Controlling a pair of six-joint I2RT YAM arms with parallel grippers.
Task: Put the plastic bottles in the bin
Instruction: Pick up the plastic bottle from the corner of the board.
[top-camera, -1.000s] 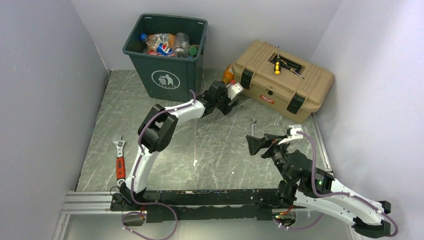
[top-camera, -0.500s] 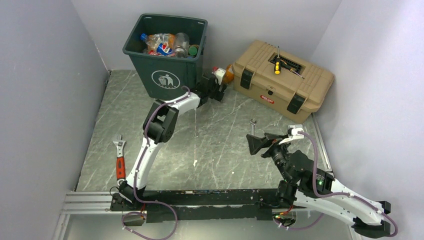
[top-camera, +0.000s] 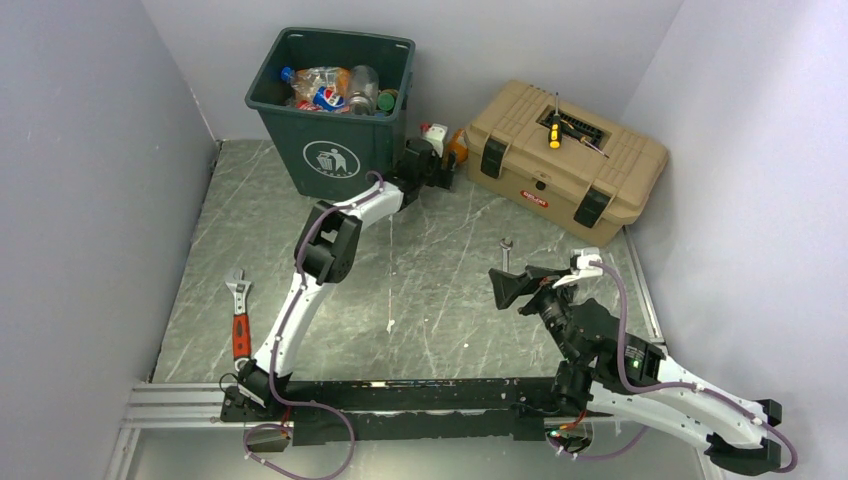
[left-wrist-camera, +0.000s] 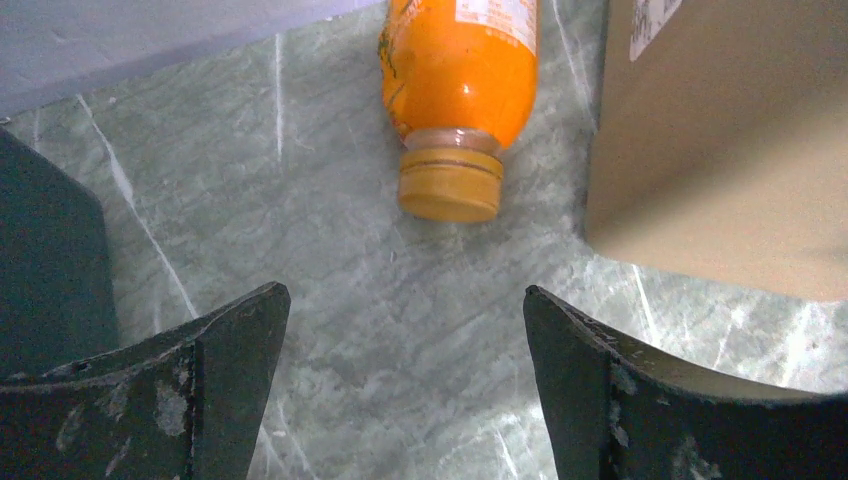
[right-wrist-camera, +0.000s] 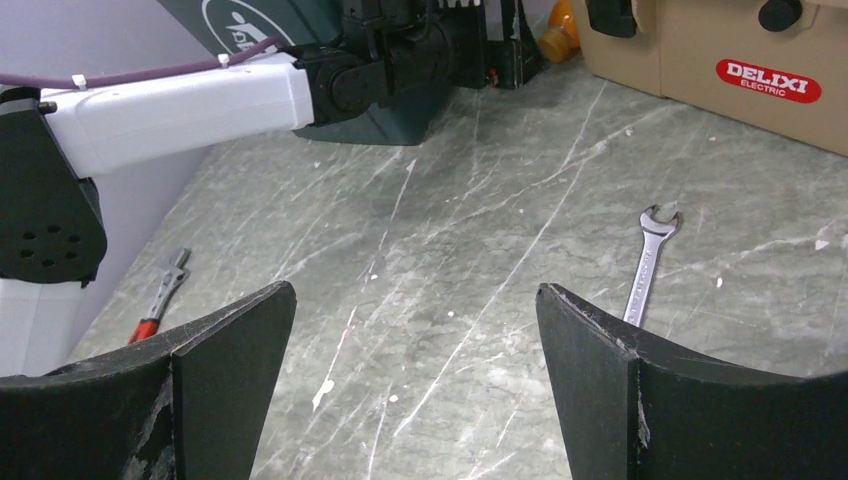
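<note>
Left wrist view shows the orange bottle (left-wrist-camera: 462, 70) lying on the table (left-wrist-camera: 330, 250) straight ahead of the wide-open, empty left tool (left-wrist-camera: 402, 300), cap toward it and long axis running away, between bin (left-wrist-camera: 40, 260) and toolbox (left-wrist-camera: 720, 140), well apart from the equally wide right tool (right-wrist-camera: 415, 300).

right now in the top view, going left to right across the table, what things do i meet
red-handled wrench → bin → orange bottle → toolbox
</note>
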